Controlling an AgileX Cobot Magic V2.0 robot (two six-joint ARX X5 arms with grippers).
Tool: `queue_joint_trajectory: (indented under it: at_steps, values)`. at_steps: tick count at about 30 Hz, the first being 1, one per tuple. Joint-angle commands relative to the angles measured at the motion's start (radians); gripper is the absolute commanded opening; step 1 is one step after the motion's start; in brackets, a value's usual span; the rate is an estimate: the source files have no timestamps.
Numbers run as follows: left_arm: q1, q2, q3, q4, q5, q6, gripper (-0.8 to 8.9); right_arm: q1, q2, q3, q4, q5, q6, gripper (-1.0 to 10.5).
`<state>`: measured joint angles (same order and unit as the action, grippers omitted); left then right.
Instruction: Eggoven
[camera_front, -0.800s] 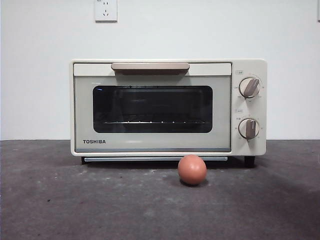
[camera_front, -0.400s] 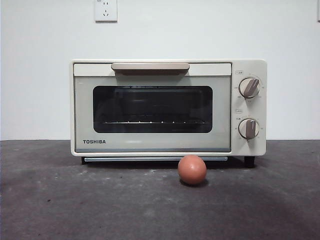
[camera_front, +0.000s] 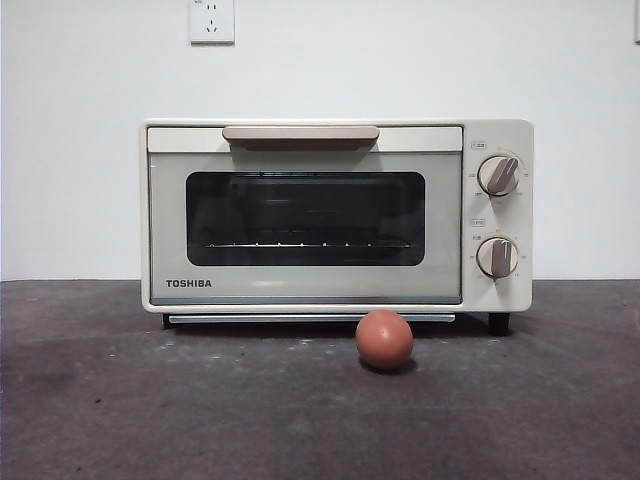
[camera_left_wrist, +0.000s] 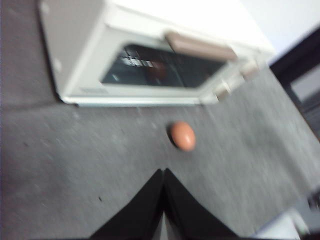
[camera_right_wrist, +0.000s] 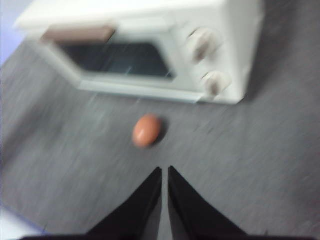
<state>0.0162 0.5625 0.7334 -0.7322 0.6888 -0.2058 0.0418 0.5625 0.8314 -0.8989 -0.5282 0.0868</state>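
The orange-brown egg (camera_front: 384, 340) lies on the dark grey table just in front of the cream TOSHIBA toaster oven (camera_front: 336, 215), below the right end of its shut door. The egg also shows in the left wrist view (camera_left_wrist: 182, 135) and the right wrist view (camera_right_wrist: 146, 131). My left gripper (camera_left_wrist: 163, 172) is shut and empty, above the table short of the egg. My right gripper (camera_right_wrist: 164, 171) is shut and empty, also short of the egg. Neither gripper shows in the front view.
The oven has a tan door handle (camera_front: 300, 134) and two knobs (camera_front: 498, 175) on its right side. A white wall with a socket (camera_front: 211, 20) stands behind. Bare grey table (camera_front: 150, 400) lies in front of the oven.
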Motion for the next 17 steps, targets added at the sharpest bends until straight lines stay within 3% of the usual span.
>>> queue_joint_trajectory:
  at_steps: [1,6,13,17]
  values:
    - [-0.049,0.036,0.059,-0.075,0.009,0.112,0.07,0.046,0.037,0.051,-0.070,-0.010,-0.098,0.0]
    - [-0.130,0.063,0.079,-0.127,0.006,0.145,0.07,0.133,0.063,0.067,-0.103,0.002,-0.106,0.0]
    - [-0.151,0.064,0.079,-0.128,0.006,0.145,0.07,0.173,0.064,0.067,-0.093,0.004,-0.094,0.2]
    - [-0.151,0.064,0.079,-0.127,0.006,0.145,0.07,0.173,0.064,0.067,-0.089,0.005,-0.079,2.4]
